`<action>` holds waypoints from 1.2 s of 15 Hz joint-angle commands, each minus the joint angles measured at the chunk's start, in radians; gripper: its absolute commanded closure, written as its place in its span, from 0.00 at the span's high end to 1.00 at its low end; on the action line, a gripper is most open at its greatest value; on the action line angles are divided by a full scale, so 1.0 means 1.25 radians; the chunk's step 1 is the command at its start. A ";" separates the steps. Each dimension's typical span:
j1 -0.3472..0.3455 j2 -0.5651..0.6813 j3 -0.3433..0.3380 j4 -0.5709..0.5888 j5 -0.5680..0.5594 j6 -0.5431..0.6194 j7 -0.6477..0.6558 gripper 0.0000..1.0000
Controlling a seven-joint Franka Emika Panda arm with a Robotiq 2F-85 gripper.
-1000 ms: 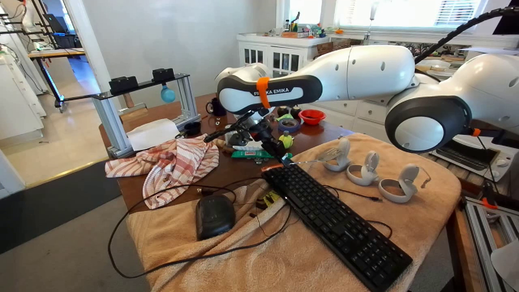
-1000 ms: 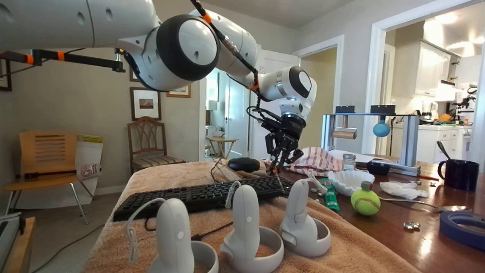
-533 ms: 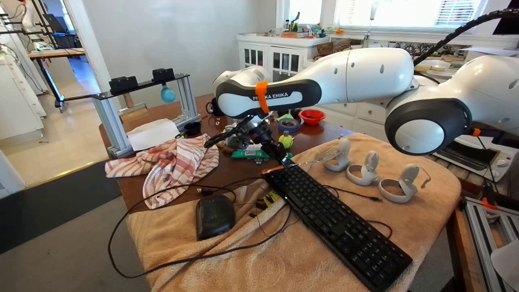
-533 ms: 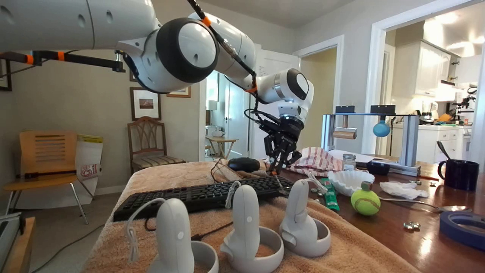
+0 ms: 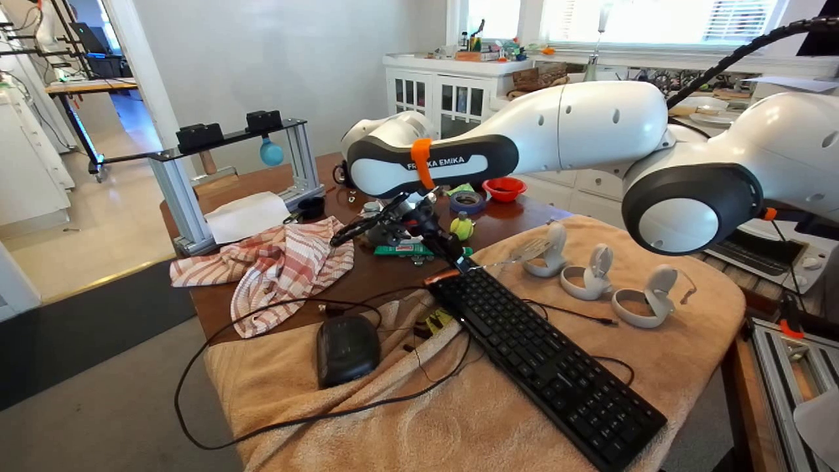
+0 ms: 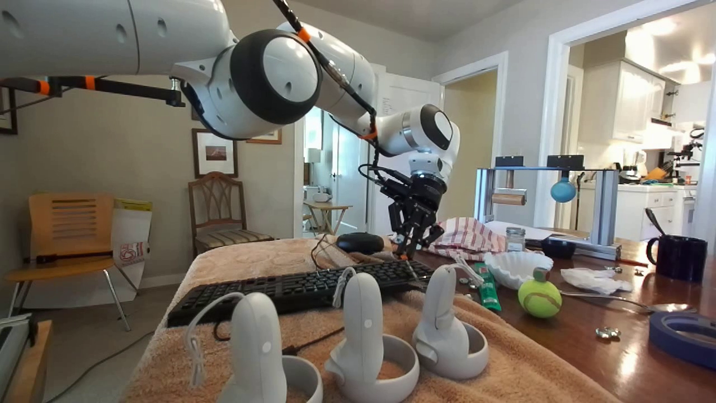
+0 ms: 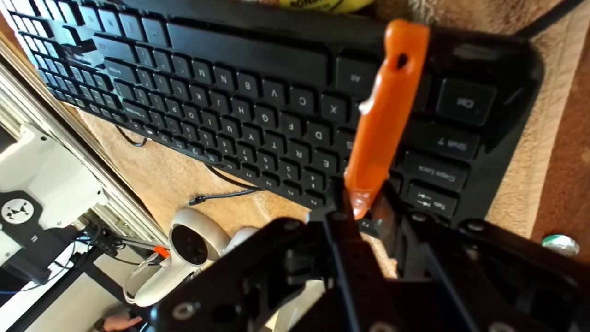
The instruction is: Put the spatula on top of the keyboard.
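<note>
Along the left edge of the table (image 5: 380,275), in an exterior view, a striped cloth (image 5: 282,269) lies rumpled; towards the near left corner a rounded black thing (image 5: 347,351), perhaps a mouse, rests on the tan towel (image 5: 419,426). Right of these is the spatula (image 7: 385,115): its orange handle crosses over the Ctrl-key end of the keyboard (image 5: 544,360), and its metal blade reaches past the function-key edge. The gripper (image 5: 463,263) is closed narrowly on it where the handle ends; whether handle and keys touch, I cannot tell. The keyboard slants towards the table's near edge, and three pale controllers (image 5: 595,282) stand beyond it, closer to the right edge. By my reading, the spatula is grasped and already at its goal; left to do are settling it on the keys, perhaps with less blade overhanging, and letting go.
</note>
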 commanded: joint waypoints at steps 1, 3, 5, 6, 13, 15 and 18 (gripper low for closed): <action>0.011 0.013 -0.012 0.009 -0.023 0.013 -0.016 0.05; 0.013 0.014 -0.015 0.009 -0.026 0.013 -0.016 0.05; 0.015 0.014 -0.017 0.010 -0.031 0.012 -0.017 0.13; 0.017 0.013 -0.019 0.010 -0.035 0.010 -0.018 0.44; 0.053 -0.022 -0.038 0.006 -0.073 0.016 -0.032 0.89; 0.067 -0.037 -0.037 0.007 -0.080 0.018 -0.047 1.00; 0.083 -0.071 -0.028 0.008 -0.077 0.011 -0.083 1.00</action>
